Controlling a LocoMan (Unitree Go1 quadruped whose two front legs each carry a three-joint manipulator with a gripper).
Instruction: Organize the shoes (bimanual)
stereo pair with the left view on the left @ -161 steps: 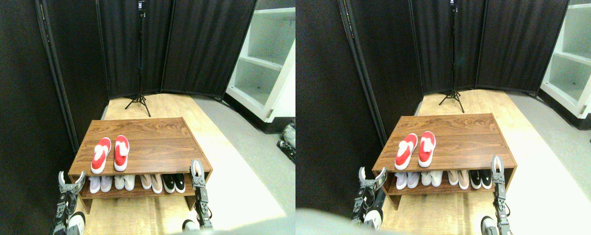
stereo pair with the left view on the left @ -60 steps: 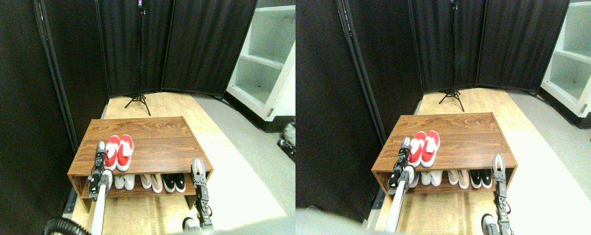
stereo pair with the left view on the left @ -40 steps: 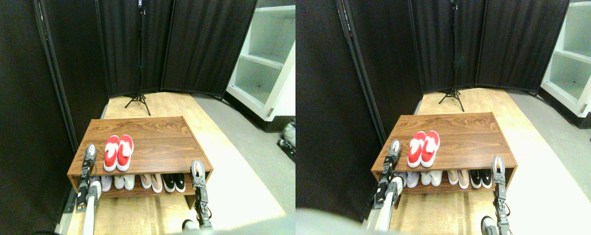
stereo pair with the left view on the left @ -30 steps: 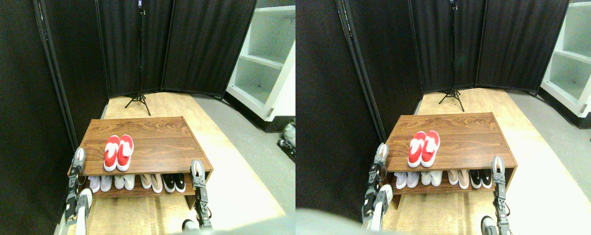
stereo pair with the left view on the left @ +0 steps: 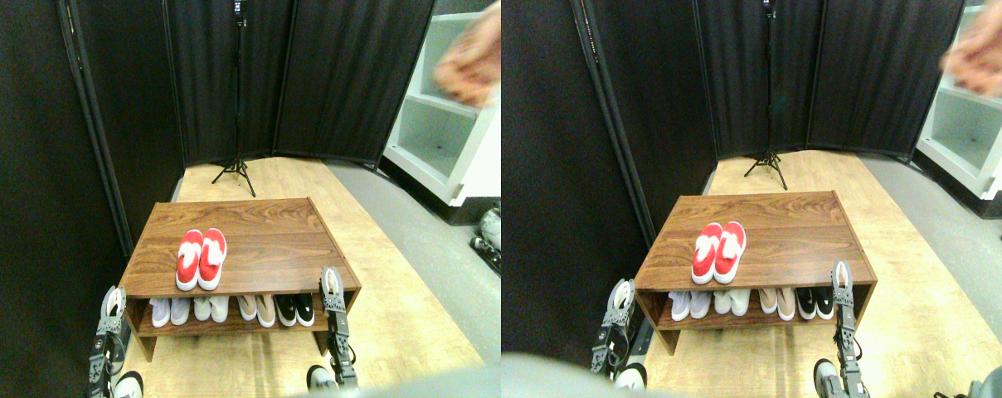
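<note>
Shoes (stereo pair with the left view on the left: 200, 258) side by side atop rack (stereo pair with the left view on the left: 260, 240)

Person's hand (stereo pair with the left view on the left: 470, 56) top right: blurred, cut off by frame edge. Left gripper (stereo pair with the left view on the left: 113, 300) & right gripper (stereo pair with the left view on the left: 330, 282): too small to tell jaw state. Lower-shelf shoes (stereo pair with the left view on the left: 231, 309): toes only, rest hidden under shoe rack (stereo pair with the left view on the left: 260, 240) top. White cabinet (stereo pair with the left view on the left: 455, 124) cut off at right.

I am viewing a wooden shoe rack (stereo pair with the left view on the left: 260, 236) standing on light wood flooring (stereo pair with the left view on the left: 376, 274). Black curtains are enclosing the rear, fronted by a tripod stand (stereo pair with the left view on the left: 237, 124). A white shelving unit (stereo pair with the left view on the left: 451, 116) is standing right, beside grey flooring (stereo pair with the left view on the left: 435, 240).
</note>
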